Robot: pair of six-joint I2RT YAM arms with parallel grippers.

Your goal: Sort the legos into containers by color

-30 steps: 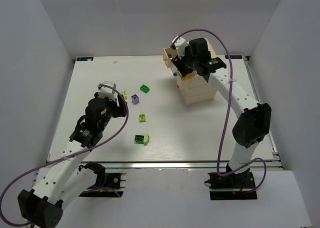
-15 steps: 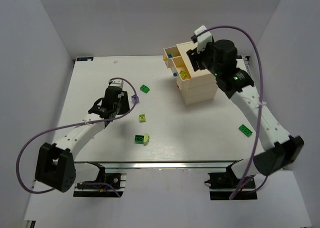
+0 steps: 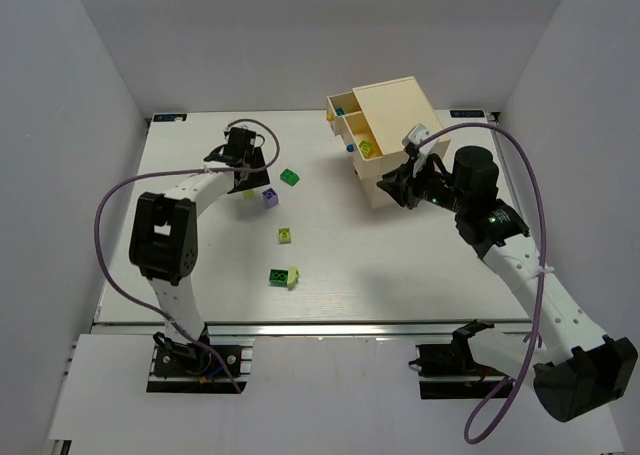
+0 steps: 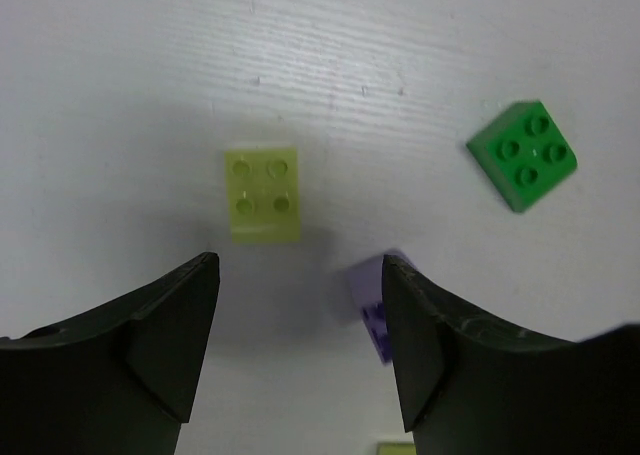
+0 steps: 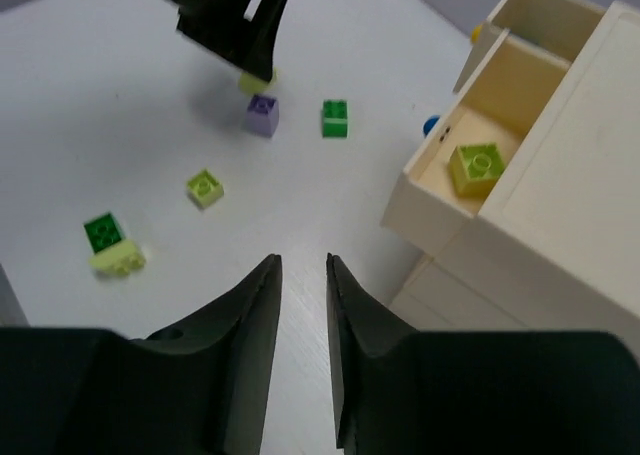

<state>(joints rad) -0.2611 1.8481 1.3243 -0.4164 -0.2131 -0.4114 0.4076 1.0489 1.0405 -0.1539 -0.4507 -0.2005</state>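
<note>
The cream chest point(image 3: 398, 110) stands at the far right with two top drawers pulled out. One drawer point(image 5: 500, 85) holds a yellow-green lego point(image 5: 476, 167). My left gripper point(image 4: 300, 315) is open and empty, low over the table, with a pale yellow-green lego point(image 4: 262, 193) just beyond its tips. A purple lego point(image 4: 372, 293) is partly hidden by its right finger. A green lego point(image 4: 523, 155) lies further right. My right gripper point(image 5: 304, 275) is empty, its jaws a narrow gap apart, in front of the chest point(image 5: 560, 205).
A yellow-green lego point(image 3: 286, 235) and a green-and-pale pair point(image 3: 283, 275) lie mid-table. Blue point(image 5: 432, 126) and yellow point(image 5: 476, 33) knobs stick out of the drawer fronts. The left arm's purple cable point(image 3: 110, 205) loops over the table's left side.
My left gripper has moved toward the far side, over the pale yellow-green lego. My right gripper has pulled back from above the chest and risen a little in front of it.
</note>
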